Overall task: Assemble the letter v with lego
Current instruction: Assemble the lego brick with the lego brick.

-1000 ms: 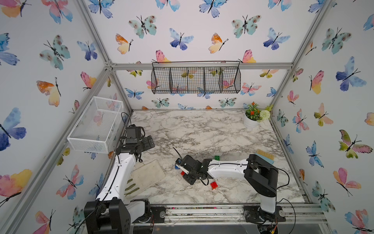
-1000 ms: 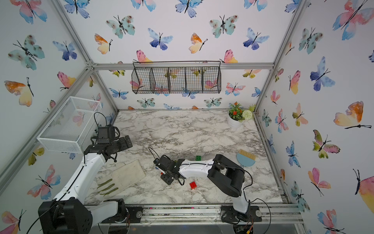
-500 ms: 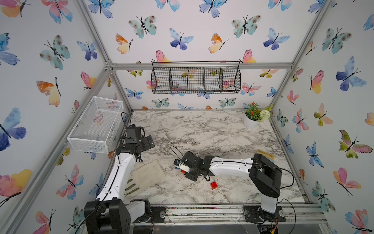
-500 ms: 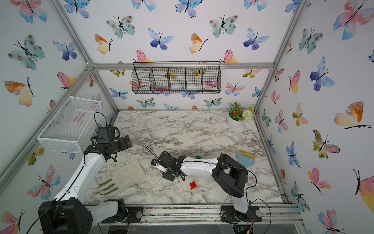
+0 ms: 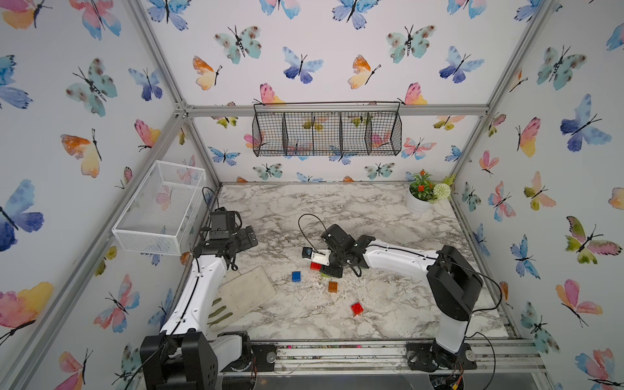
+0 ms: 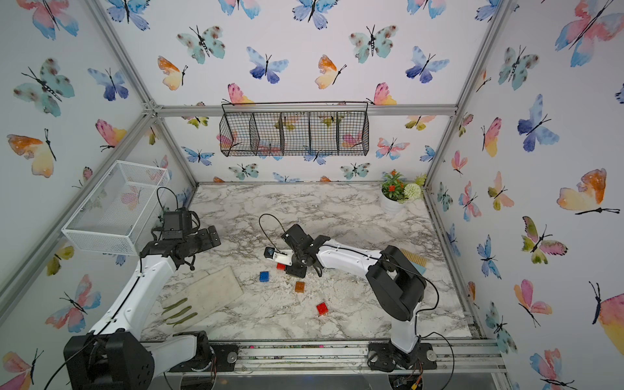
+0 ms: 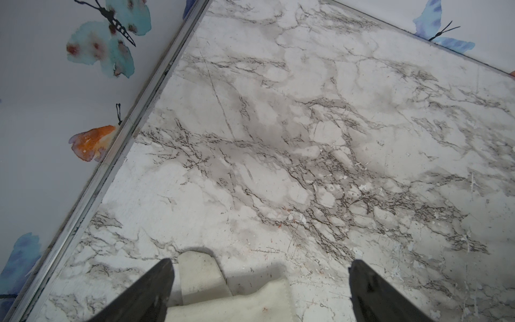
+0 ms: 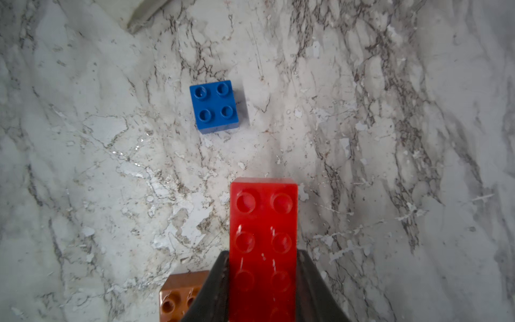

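Right gripper (image 8: 262,255) clamps the long red brick (image 8: 263,217) by its sides, close to the orange brick (image 8: 178,295). The blue brick (image 8: 214,105) sits apart on the table (image 8: 111,167). The small red brick (image 5: 356,308) lies well apart. Left gripper (image 7: 259,263) hangs wide and empty over a cloth (image 7: 223,304).

We see a grey-veined white marble tabletop (image 5: 337,209), a cream cloth with green stripes (image 5: 253,287) lying on it, and a white-potted flowering plant (image 5: 423,197) in its far corner. A black wire basket (image 5: 326,135) and a white mesh basket (image 5: 162,209) hang on the walls.
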Robot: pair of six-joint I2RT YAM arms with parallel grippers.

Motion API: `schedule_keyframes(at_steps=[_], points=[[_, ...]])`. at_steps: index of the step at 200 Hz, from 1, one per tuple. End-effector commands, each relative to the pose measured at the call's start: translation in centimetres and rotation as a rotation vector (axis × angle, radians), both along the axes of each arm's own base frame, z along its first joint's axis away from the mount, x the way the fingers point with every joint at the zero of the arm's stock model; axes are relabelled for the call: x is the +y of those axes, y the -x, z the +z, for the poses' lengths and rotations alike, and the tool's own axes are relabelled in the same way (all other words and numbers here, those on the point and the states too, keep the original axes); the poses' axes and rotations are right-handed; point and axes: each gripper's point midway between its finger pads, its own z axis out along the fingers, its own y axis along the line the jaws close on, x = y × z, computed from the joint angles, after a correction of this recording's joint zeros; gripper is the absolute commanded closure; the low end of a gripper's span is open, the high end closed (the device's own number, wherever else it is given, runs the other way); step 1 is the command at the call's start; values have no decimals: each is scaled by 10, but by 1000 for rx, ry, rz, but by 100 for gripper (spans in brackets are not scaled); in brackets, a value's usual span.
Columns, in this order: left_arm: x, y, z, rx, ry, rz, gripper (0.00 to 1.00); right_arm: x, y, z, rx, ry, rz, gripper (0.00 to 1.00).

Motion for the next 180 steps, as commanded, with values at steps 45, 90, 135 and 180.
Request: schedule_keyframes(at_steps=[45, 90, 135, 180], points=[[5, 5, -2, 18, -21, 10, 2, -14, -6, -14, 62, 37, -64, 98], [4, 5, -3, 21, -22, 9, 2, -17, 1, -18, 99, 45, -58, 98], [4, 5, -4, 23, -21, 10, 2, -21, 5, -28, 115, 64, -61, 98], [5, 5, -4, 24, -22, 10, 2, -28, 9, -38, 123, 98, -45, 98]])
